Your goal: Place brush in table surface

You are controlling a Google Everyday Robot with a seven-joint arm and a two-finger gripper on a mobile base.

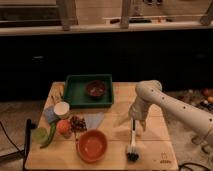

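Camera view looks down on the table surface (112, 136), a tan plank top. Near its left edge stand a white cup (61, 109) and a green vegetable (47, 136), with an orange fruit (63, 126) and a dark red cluster (77, 123) just beside them. A green tray (80, 103) sits at the back edge and holds a dark bowl (95, 89). An orange bowl (92, 145) rests near the front edge. Right of it the brush (133, 139) lies flat on the wood, its dark head toward the front edge and its pale handle pointing back. The gripper (136, 125) hangs over the handle's far end, jaws spread wide and gripping nothing. The white arm (165, 102) reaches in from the right edge.
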